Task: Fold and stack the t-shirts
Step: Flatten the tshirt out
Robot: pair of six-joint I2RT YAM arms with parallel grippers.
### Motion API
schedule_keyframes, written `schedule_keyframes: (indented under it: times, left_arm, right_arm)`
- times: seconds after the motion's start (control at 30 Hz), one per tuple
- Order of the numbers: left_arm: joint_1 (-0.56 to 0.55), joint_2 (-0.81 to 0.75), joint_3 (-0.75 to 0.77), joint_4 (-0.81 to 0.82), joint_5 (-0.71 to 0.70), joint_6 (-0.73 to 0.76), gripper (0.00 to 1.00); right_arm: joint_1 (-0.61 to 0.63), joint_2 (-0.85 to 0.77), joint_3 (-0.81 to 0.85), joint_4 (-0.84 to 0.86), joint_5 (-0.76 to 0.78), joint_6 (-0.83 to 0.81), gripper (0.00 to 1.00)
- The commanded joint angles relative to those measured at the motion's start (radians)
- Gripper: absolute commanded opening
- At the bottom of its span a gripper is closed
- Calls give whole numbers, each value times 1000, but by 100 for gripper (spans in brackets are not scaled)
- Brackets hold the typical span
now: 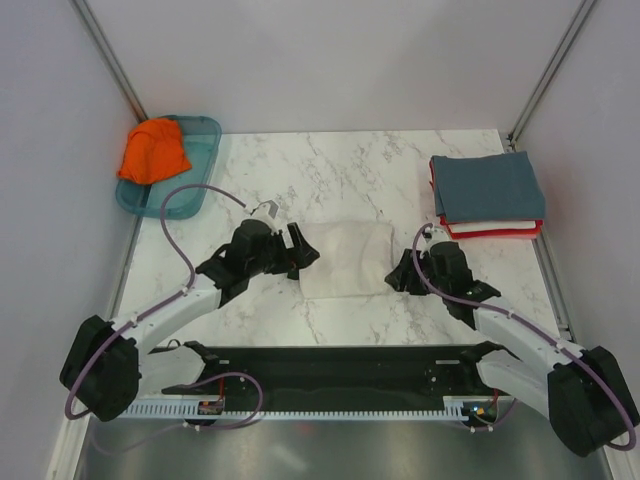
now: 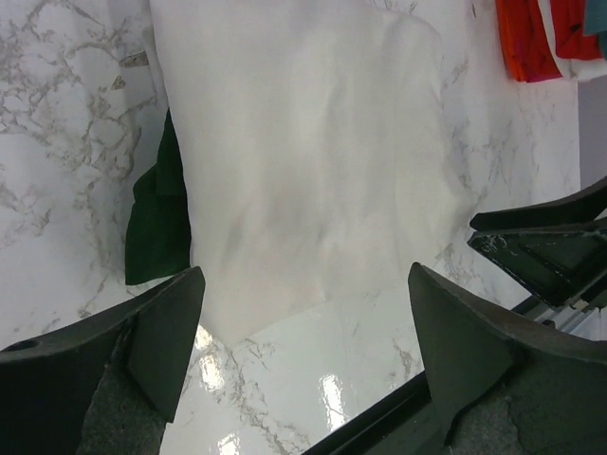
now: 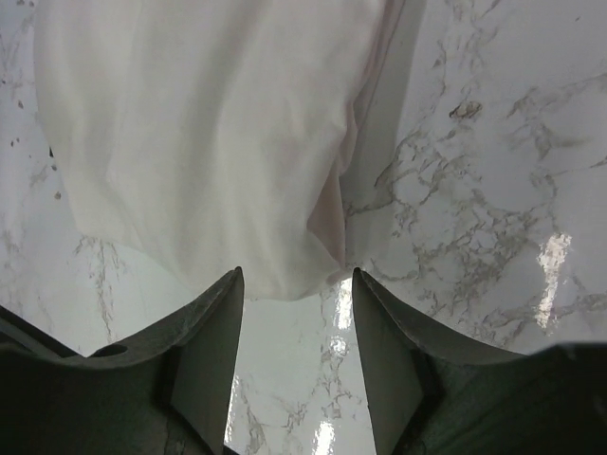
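cream folded cloth t-shirt (image 1: 345, 258): flat at table centre, between both arms.
left gripper (image 2: 305, 275): jaws wide, empty, at shirt's left edge.
right gripper (image 3: 296, 277): jaws parted, nothing grasped, hem at tips.
grip advice: pinch all layers, lift level toward slate-blue-topped folded stack (image 1: 488, 195).

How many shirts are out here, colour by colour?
Cream t-shirt: 1
Orange t-shirt: 1
Slate-blue t-shirt: 1
White t-shirt: 1
Red t-shirt: 1
Total: 5, taking each colour as one shirt.
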State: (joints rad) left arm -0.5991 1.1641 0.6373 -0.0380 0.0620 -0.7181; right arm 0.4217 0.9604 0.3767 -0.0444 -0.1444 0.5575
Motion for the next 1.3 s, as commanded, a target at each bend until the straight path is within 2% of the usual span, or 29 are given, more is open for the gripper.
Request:
schedule_keyframes:
  times: [0.0,0.13,0.3,0.4,0.43,0.53,0.77,0.97,1.1,1.27]
  left_arm:
    - [-2,-61,1,-34,-10,71,95]
    - [-2,-110,39,-88,5,62,96]
    - [-2,-234,159,-198,-17,-46,100]
    - [-2,-318,218,-221,-22,-110,100]
    - [-2,-339,232,-230,-21,-145,100]
    - [-2,-395,295,-256,-14,-199,100]
    - [-2,-468,378,-312,-10,-264,100]
    - [-2,-449,406,-339,39,-242,100]
    - [-1,-440,421,-350,90,-211,100]
    - [-1,-478,414,-353,140,-241,100]
  right_arm:
    - [2,67,43,37,-76,-16,57]
    - [2,142,77,67,-78,-34,56]
    - [3,164,117,69,-64,-53,49]
    - [3,187,140,64,-76,-53,37]
    - [2,199,148,61,-84,-54,26]
    - [2,205,180,60,-121,-42,13]
    - [3,222,284,-18,-104,-56,5]
    - [3,239,280,-20,-99,-48,0]
    - [3,239,294,-12,-126,-34,0]
    - [3,235,376,-18,-153,-18,0]
